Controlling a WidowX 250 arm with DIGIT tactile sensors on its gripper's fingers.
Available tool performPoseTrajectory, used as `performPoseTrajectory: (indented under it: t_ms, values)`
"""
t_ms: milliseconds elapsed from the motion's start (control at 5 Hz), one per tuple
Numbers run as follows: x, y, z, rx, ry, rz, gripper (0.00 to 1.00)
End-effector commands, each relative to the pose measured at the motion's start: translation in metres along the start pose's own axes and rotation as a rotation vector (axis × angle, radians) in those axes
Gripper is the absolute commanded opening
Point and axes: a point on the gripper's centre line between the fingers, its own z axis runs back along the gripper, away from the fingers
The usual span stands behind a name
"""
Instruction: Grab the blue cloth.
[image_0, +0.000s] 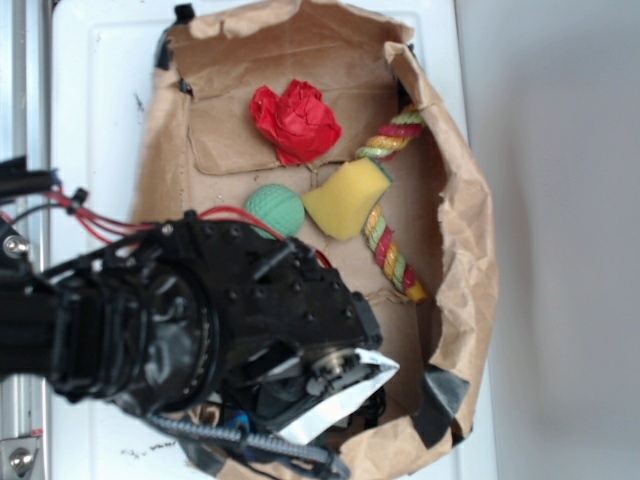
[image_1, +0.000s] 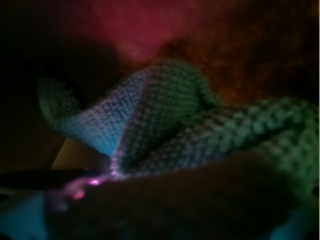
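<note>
I've got the black gripper low in the brown cardboard box, lens nearly against the teal waffle-textured cloth; whether it's clenched, I cannot tell.

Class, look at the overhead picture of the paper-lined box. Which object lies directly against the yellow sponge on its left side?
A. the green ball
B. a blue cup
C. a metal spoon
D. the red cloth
A. In the exterior view the green ball sits right beside the yellow sponge, on the sponge's left in the picture, while the red cloth lies apart, higher up in the box.
</note>
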Motion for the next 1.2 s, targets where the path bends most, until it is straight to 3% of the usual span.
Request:
performPoseTrajectory:
  t_ms: [0, 200, 600, 1000]
  values:
    - [0.007, -0.01, -0.001, -0.016, 0.012, -0.004, 0.0]
    - [0.007, -0.01, 0.007, 0.002, 0.03, 0.026, 0.0]
    - [-0.02, -0.038, 0.038, 0.045, 0.128, 0.501, 0.0]
    - [-0.057, -0.043, 0.052, 0.084, 0.15, 1.018, 0.0]
